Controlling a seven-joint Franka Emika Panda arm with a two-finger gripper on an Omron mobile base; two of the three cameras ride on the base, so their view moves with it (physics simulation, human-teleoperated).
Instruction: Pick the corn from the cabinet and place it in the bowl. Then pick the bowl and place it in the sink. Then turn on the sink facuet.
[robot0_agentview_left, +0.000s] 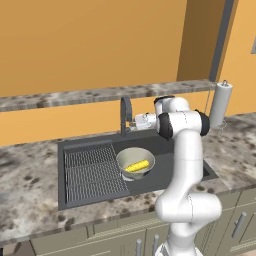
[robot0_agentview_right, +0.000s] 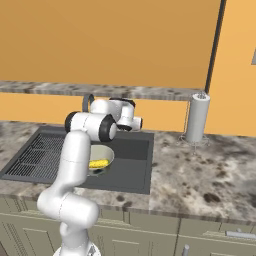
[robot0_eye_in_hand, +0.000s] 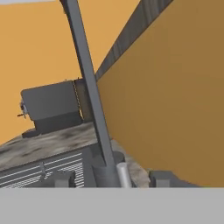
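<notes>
On the speckled grey stone bench (robot0_agentview_left: 30, 185), the round pale grey-beige bowl (robot0_agentview_left: 135, 161) holding the short yellow corn (robot0_agentview_left: 136, 165) sits in the dark grey rectangular sink (robot0_agentview_left: 150, 145), and behind it the tool (robot0_agentview_left: 141, 121), fingers spread, flanks the slim dark grey faucet (robot0_agentview_left: 125, 115).

Crowded at the sink's back edge, open water-side to the right

The sink facuet (robot0_agentview_left: 125, 116) stands just ahead of the gripper (robot0_agentview_left: 137, 121), its stem close in the hand view, perhaps touching. The bowl (robot0_agentview_left: 135, 161) takes up the basin's left; the basin floor (robot0_agentview_left: 162, 145) right of it lies open.
</notes>
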